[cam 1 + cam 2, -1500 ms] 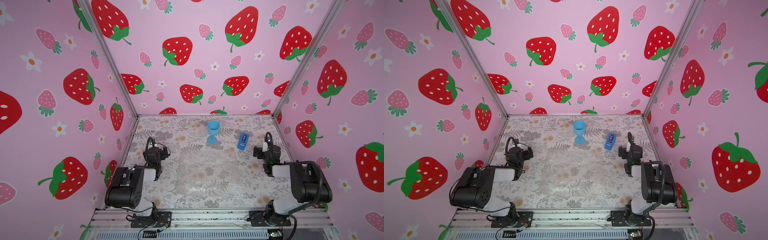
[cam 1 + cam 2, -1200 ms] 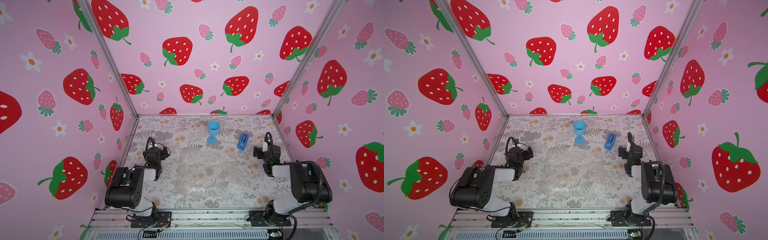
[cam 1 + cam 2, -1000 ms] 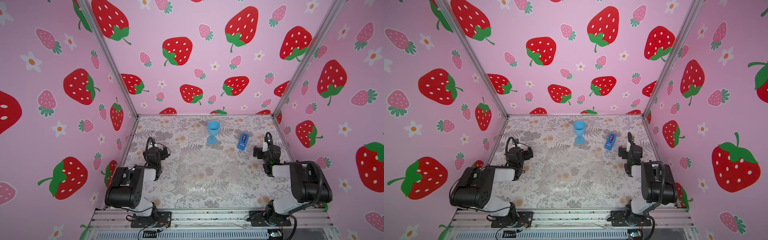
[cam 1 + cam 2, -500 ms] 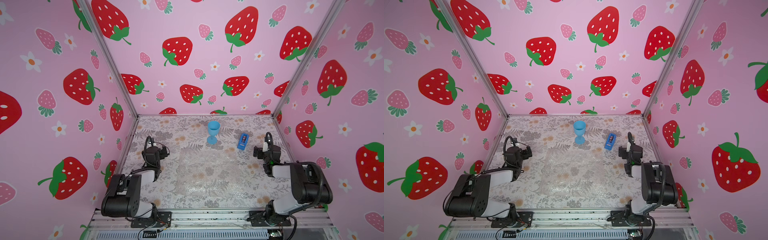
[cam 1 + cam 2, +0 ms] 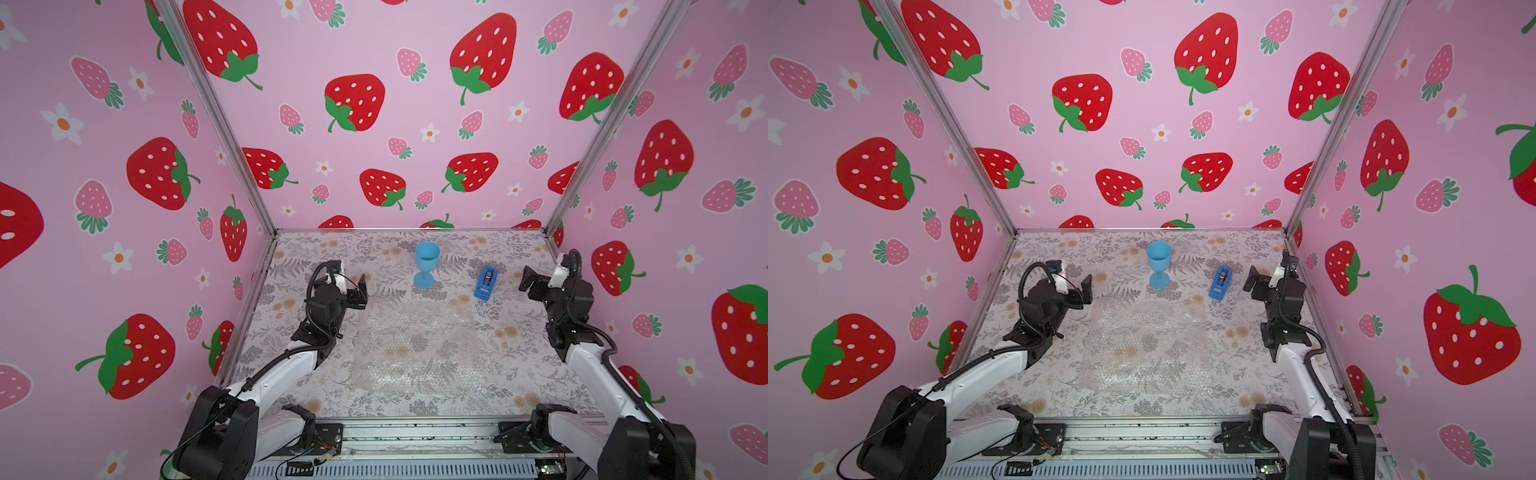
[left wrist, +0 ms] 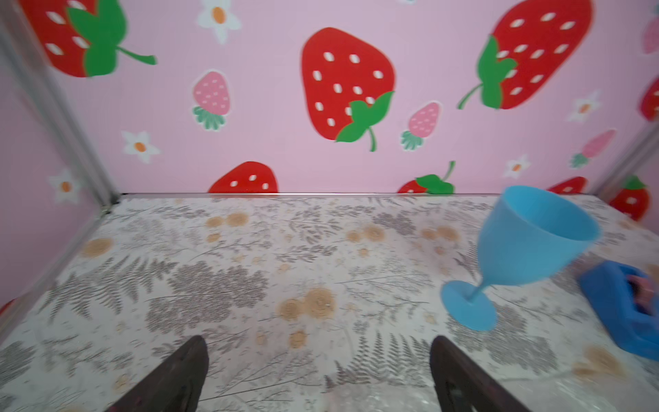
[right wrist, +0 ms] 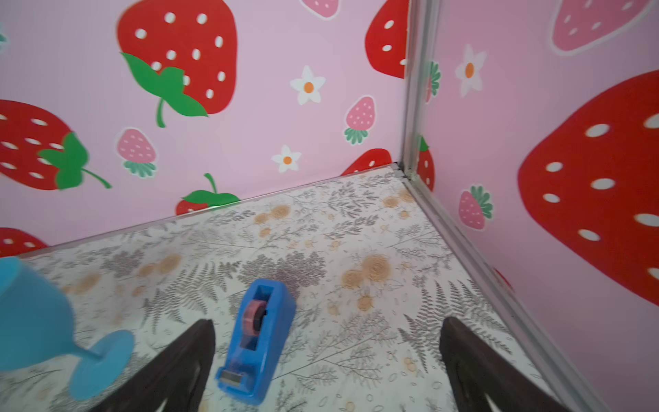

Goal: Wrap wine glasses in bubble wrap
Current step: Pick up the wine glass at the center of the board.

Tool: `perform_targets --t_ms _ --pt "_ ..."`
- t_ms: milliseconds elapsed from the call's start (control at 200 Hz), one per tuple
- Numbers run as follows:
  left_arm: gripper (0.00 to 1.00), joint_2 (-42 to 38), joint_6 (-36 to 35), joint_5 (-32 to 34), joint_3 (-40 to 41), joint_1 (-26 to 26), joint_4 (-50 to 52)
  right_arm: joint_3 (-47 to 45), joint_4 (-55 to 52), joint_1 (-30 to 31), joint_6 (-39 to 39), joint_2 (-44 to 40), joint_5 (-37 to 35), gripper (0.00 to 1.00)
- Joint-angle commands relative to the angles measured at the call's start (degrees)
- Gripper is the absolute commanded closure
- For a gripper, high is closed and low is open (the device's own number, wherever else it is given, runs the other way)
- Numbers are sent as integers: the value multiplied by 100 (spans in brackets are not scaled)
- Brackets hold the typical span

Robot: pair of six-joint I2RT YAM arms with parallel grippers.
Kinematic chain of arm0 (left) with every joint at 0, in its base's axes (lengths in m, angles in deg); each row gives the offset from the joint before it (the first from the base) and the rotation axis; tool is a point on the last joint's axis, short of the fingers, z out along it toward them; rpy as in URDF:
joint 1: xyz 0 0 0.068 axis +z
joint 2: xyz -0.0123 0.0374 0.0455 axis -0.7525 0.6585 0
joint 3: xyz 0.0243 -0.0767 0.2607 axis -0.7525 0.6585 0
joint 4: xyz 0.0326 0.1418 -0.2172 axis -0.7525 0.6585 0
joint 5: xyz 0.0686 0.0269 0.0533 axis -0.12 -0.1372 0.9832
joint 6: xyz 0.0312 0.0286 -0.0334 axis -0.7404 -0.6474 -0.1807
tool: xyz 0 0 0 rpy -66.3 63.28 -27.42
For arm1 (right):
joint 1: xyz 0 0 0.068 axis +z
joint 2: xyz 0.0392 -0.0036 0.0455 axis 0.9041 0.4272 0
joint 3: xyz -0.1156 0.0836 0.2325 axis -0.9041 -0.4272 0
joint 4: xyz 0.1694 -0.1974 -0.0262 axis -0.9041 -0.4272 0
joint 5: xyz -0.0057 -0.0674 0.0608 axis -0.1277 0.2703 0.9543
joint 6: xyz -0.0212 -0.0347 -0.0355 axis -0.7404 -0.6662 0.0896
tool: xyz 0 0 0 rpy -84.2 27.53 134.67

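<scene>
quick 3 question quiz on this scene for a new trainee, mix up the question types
1. Multiple choice: in both top views, what sits between the goblet and the right pincer?
A. tape dispenser
B. scissors
C. cardboard box

2. True or false: the goblet stands on the bubble wrap.

3. Fill in the blank: the left pincer and the right pincer are both ____ and hold nothing.

Key
1. A
2. False. It stands upright on the bare table, beyond the sheet's far edge and not touching it.
3. open
</scene>
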Motion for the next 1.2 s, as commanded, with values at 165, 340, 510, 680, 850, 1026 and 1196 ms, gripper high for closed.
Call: perform_targets --t_ms 165,340,510,680,850,1026,1196 --pt "2 1090 -184 -1202 -911 -691 -3 220 -325 176 956 516 2344 0" --pt "2 2174 -277 -1806 -1275 -727 -840 257 -378 566 739 749 2571 2" --pt "0 3201 -341 -2395 -2083 -740 -1228 246 -533 777 509 678 2408 2" --pt "1 4039 -438 -2599 -2865 -749 -1396 102 -595 788 414 483 2156 1" --pt "1 4656 -700 -2897 -3591 -736 -1213 58 -585 788 254 285 2477 1" --pt "1 5189 -904 -3360 -4137 -697 -1264 -15 -439 953 125 149 2911 1" --pt "1 5584 -867 -3720 -4601 -644 -1286 10 -492 982 96 172 2941 1"
